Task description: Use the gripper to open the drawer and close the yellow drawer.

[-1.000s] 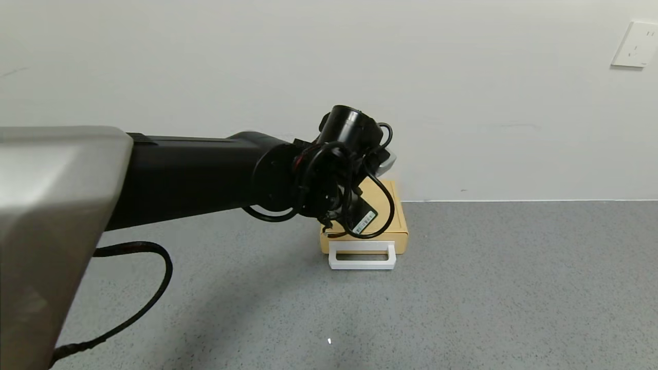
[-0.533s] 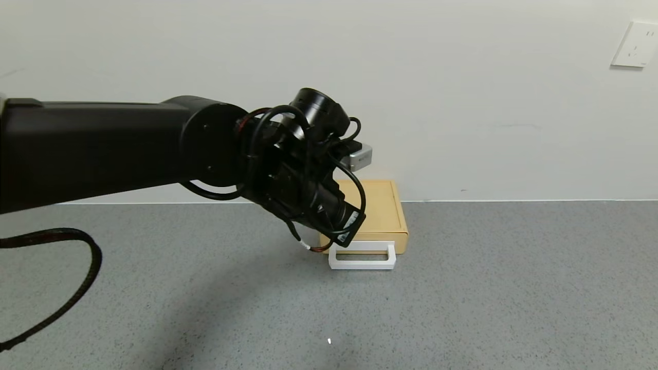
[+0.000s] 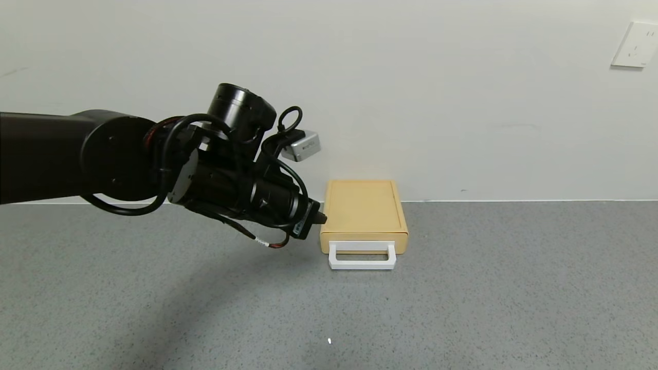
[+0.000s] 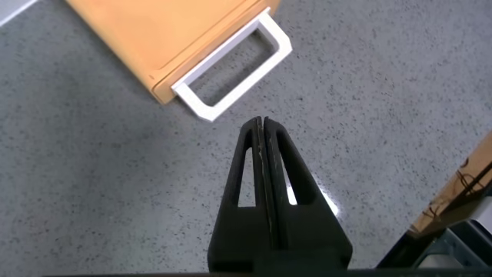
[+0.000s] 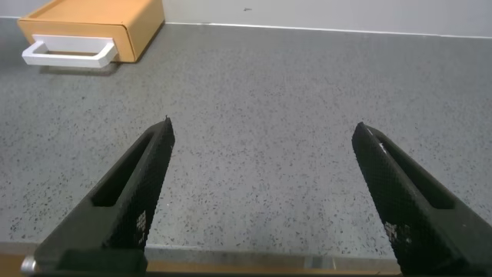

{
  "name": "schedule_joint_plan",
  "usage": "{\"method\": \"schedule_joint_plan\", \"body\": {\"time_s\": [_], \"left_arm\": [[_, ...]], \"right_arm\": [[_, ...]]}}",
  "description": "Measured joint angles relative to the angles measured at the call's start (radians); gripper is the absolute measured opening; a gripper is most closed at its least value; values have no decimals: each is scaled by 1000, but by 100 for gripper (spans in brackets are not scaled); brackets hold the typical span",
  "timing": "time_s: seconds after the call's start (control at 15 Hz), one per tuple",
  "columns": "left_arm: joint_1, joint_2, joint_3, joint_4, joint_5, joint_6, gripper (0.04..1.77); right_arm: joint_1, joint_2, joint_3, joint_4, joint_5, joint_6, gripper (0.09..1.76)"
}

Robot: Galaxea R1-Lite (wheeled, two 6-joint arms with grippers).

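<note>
Head view: left gripper (image 3: 313, 222), fingers pressed shut, hangs beside the closed drawer (image 3: 364, 215); draw back left, away from it. Right gripper (image 5: 261, 138) gapes idle.

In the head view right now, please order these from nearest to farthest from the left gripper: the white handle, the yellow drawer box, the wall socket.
From the left gripper, left of the box:
1. Yellow drawer box: its left edge is just beside the fingertips.
2. White handle: on the box front, lower and right.
3. Wall socket: far upper right on the wall.

grey speckled table (image 3: 462, 288), yellow drawer (image 3: 364, 211) resting on it
</note>
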Motion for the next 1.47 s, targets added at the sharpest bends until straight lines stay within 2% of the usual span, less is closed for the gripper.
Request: {"method": "schedule_joint_plan", "body": {"time_s": [0.2, 0.33, 0.6, 0.8, 1.0, 1.47], "left_arm": [[50, -64, 112, -72, -30, 6, 65], [83, -108, 177, -113, -57, 21, 89], [151, -201, 358, -393, -74, 56, 122], [198, -273, 503, -599, -70, 56, 137], [249, -340, 608, -729, -53, 51, 148], [370, -526, 733, -760, -23, -6, 162]], "right_arm": [[0, 0, 0, 0, 0, 0, 170], [0, 0, 0, 0, 0, 2, 170], [0, 0, 0, 0, 0, 3, 170], [0, 0, 0, 0, 0, 3, 170], [0, 0, 0, 0, 0, 5, 170], [0, 0, 0, 0, -1, 7, 170]]}}
